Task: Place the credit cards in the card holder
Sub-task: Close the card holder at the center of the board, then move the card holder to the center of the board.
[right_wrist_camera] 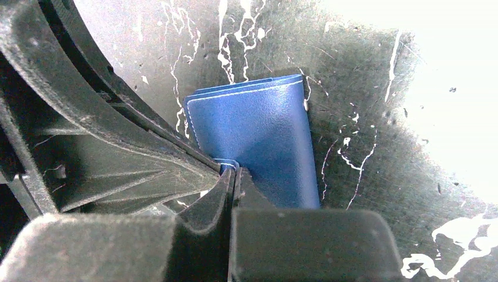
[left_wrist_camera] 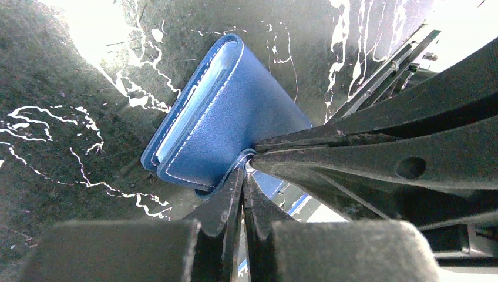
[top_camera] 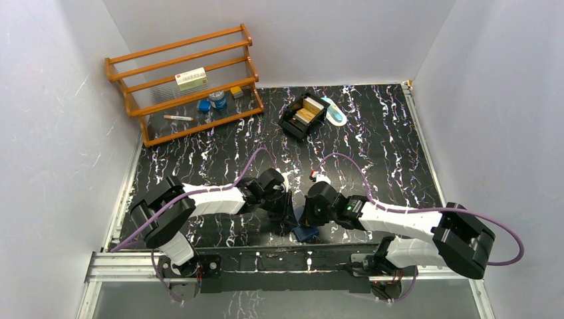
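Currently the navy-blue card holder (top_camera: 306,232) sits at the middle of the near edge of the black, white-veined worktop (top_camera: 386,153), between the two arms. It is folded. In the left wrist view its leaves part slightly along one long side and show a shiny light-blue lining.

The left pincer (left_wrist_camera: 242,176) is closed to a narrow slit, its tips nipping a small fold of blue leather partway along the card holder. The right pincer (right_wrist_camera: 232,172) is likewise pressed together on the same fold from the opposite side, so the two sets of tips meet almost nose to nose. Whether the card holder rests flat on the worktop or is raised off it cannot be told.

The credit cards (top_camera: 306,111), a small gold stack, lie in a black tray (top_camera: 290,125) towards the far edge, well apart from the card holder. A wooden rack (top_camera: 247,56) stands in the far left corner.
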